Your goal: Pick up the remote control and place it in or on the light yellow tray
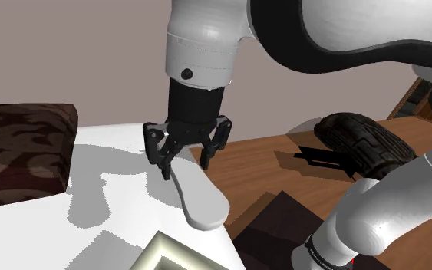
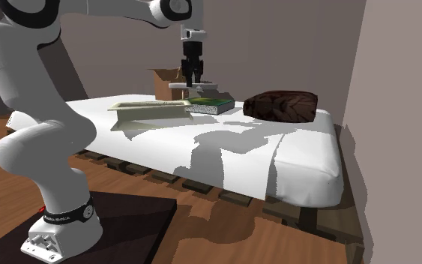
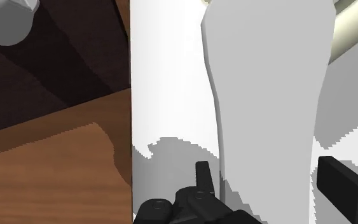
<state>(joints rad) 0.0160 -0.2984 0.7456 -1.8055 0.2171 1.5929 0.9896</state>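
Remote control [image 1: 200, 198], pale grey and long, clamped at one end between fingers of black gripper [image 1: 185, 162], raised above white bed [image 2: 276, 154]. Light yellow tray [image 2: 151, 111] just below and near it on bed; dark brown pillow [image 2: 282, 105] well apart, farther along bed.

The remote [image 1: 202, 201] looks matt and plain, the sheet [image 1: 37, 238] smooth cloth, the floor [image 1: 260, 161] wood.

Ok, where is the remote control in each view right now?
Shoulder view: remote control lower centre, its end in the hand.
Second exterior view: upper centre, under the hand, above the bed.
Wrist view: the long pale shape between the fingers.
Shared landmark: the light yellow tray, near it in every view.
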